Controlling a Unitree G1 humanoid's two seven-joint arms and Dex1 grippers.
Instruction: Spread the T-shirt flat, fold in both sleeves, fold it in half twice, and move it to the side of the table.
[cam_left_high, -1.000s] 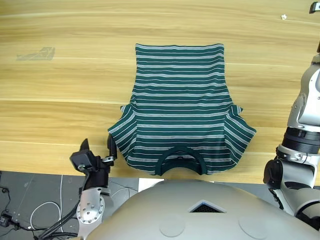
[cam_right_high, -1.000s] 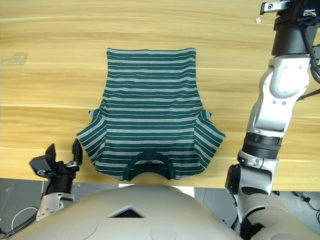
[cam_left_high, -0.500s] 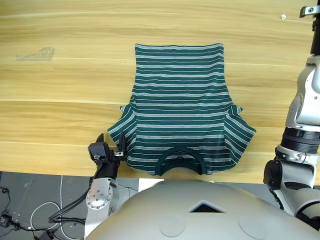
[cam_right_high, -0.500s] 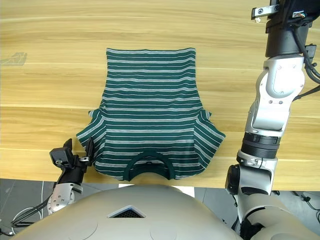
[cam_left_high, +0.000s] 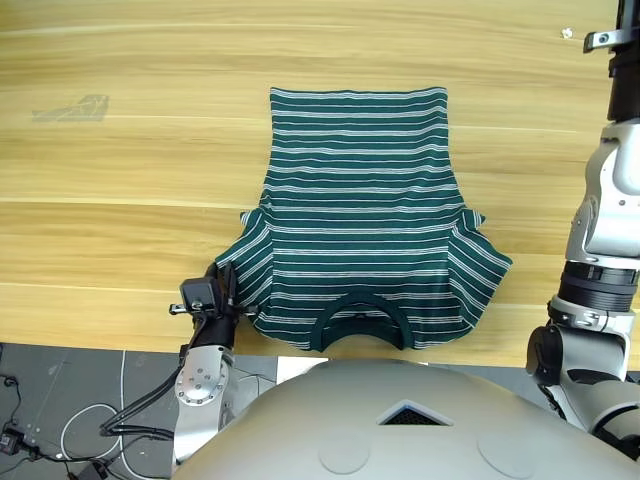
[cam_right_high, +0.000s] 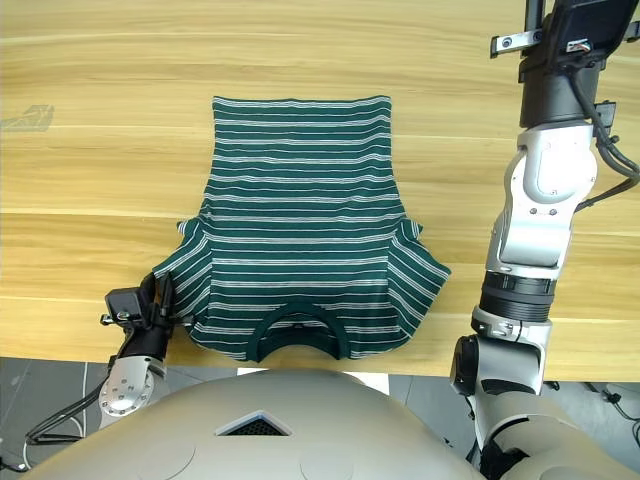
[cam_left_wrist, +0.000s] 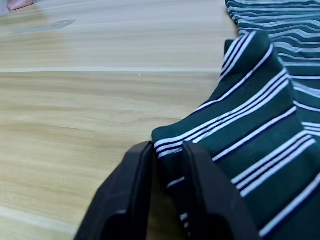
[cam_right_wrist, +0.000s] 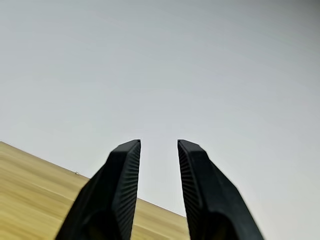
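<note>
The left gripper (cam_left_wrist: 167, 160) has slid in from 8 o'clock, and its fingers (cam_left_wrist: 132, 190) are now closing on the edge of the left sleeve (cam_left_high: 240, 262). The T-shirt (cam_left_high: 358, 190) lies flat on the wooden table (cam_left_high: 120, 200), near the front edge. Its long axis runs 6 to 12 o'clock, with the collar (cam_left_high: 362, 318) pointing to 6. The right gripper (cam_right_wrist: 159, 145), fingers parted and empty, is raised around 2 o'clock, well apart from the T-shirt.
</note>
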